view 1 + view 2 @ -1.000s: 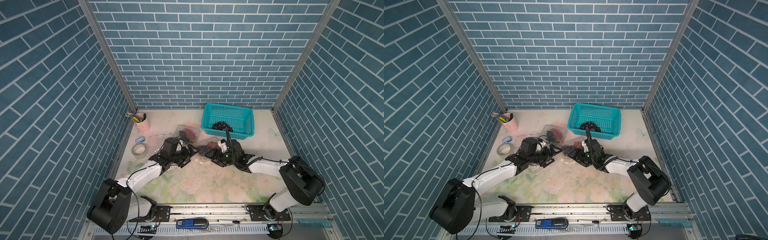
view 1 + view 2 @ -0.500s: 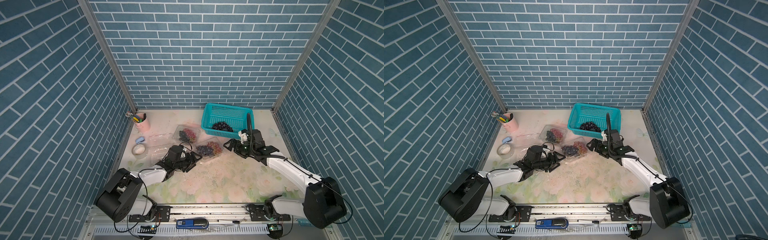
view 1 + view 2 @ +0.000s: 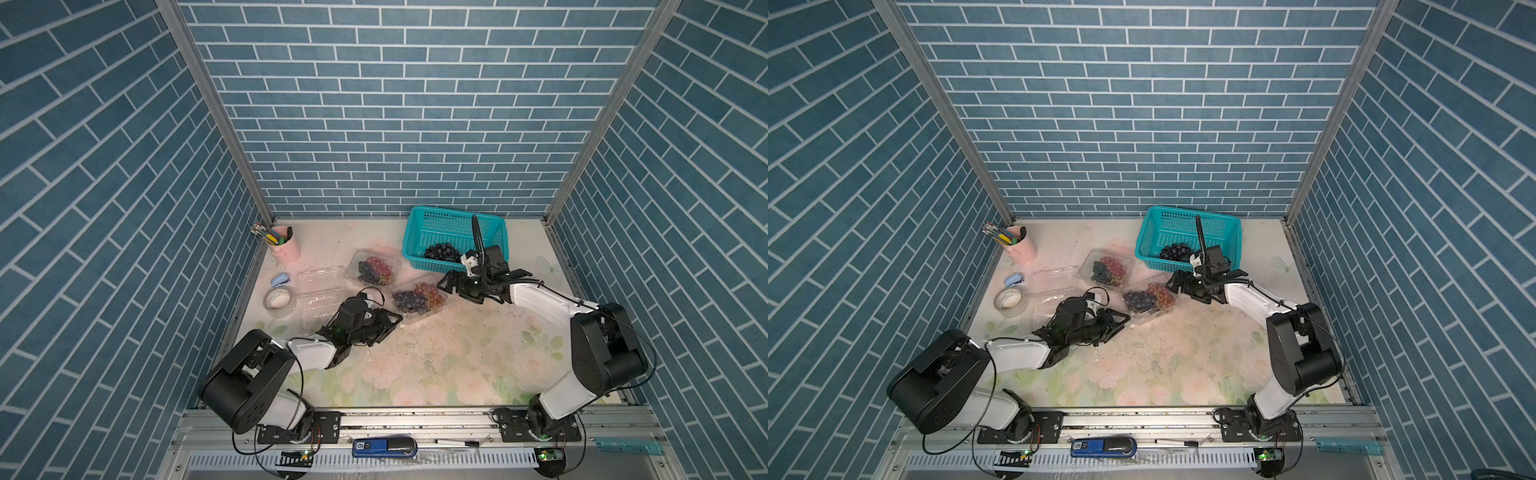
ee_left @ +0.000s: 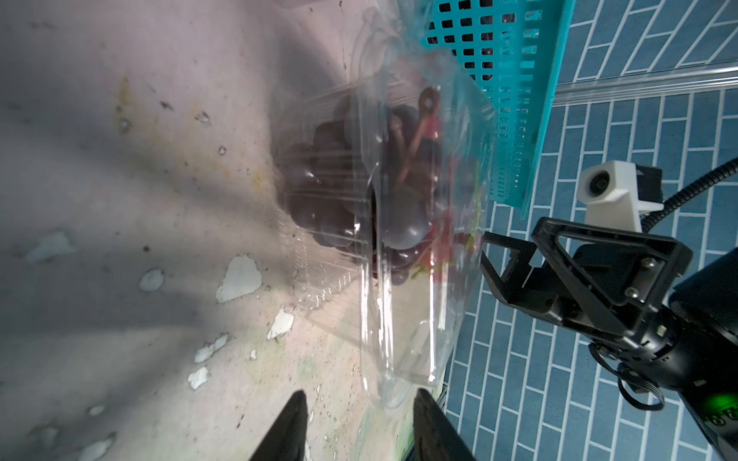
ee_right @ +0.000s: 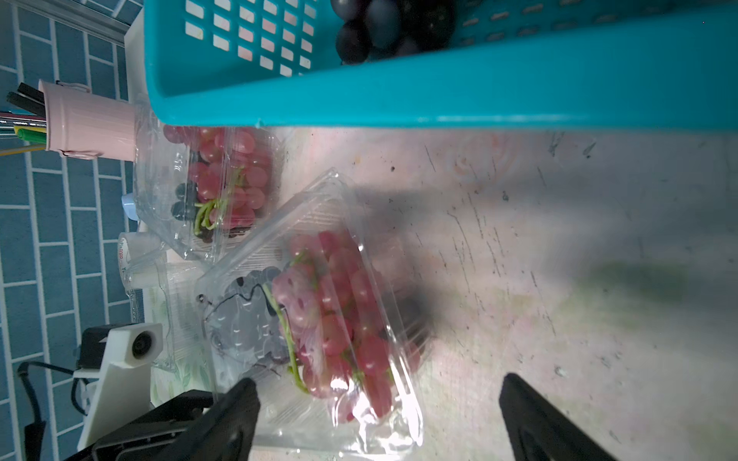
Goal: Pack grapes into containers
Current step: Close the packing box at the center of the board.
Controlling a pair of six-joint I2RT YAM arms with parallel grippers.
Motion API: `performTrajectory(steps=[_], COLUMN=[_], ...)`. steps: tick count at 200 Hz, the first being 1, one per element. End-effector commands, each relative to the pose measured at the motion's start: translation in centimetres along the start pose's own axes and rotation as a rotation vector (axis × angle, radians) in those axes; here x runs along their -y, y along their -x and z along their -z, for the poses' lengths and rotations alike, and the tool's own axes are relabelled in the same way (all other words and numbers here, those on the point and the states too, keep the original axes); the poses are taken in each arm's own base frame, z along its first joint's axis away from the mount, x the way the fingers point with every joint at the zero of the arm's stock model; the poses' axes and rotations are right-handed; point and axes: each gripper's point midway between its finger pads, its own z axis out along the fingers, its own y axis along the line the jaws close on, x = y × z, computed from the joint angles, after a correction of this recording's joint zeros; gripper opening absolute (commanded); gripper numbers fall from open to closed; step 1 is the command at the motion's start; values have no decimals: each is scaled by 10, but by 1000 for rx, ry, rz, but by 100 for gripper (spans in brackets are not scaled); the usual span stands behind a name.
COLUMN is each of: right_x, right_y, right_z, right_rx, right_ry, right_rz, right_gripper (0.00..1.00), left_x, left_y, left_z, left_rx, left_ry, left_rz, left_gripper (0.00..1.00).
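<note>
A clear container [image 3: 419,298] [image 3: 1148,300] of red and dark grapes [image 5: 339,311] lies mid-table, its lid down over them. My left gripper [image 3: 390,322] [image 4: 361,403] is at its near left corner, jaws narrow but apart, and the clear corner flange [image 4: 393,389] lies between the tips. My right gripper [image 3: 451,286] [image 5: 377,399] stands wide open at the container's right end, which sits between its fingers [image 5: 239,415]. A second container [image 3: 376,270] [image 5: 211,187] holds grapes too. An empty container [image 3: 320,293] lies open further left. Dark grapes [image 3: 442,252] remain in the teal basket [image 3: 415,232].
The basket rim [image 5: 439,95] runs close by my right gripper. A pink cup of pens [image 3: 284,247], a small blue object [image 3: 281,279] and a tape roll [image 3: 277,298] stand along the left wall. Brick walls close in three sides.
My right gripper drew back to the right off the container and opened wider. My left gripper came down to the container's corner, and its jaws narrowed.
</note>
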Motion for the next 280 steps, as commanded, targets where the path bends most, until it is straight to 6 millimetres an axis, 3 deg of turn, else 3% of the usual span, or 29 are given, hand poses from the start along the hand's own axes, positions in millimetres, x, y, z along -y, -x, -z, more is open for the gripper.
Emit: performTrajectory(steps=[1,89,167,280], right_x=[-5,-5,-5,-39], right_y=[9,6,-11,-30], right_z=[-6,-14,-11,-18], right_rx=[4,-3,21,6], right_ry=[29,59,83,116], right_rz=[44,-19,-97,-66], right_gripper=[95,95,95,86], left_x=[1,6,11,-8], left_y=[2,5,-2,-11], left_z=[-6,-15,-6,4], left_rx=[6,6,11,17], left_ry=[-8,-22,-27,3], left_rz=[-15,-12,-13,1], left_gripper=[44,35,33,30])
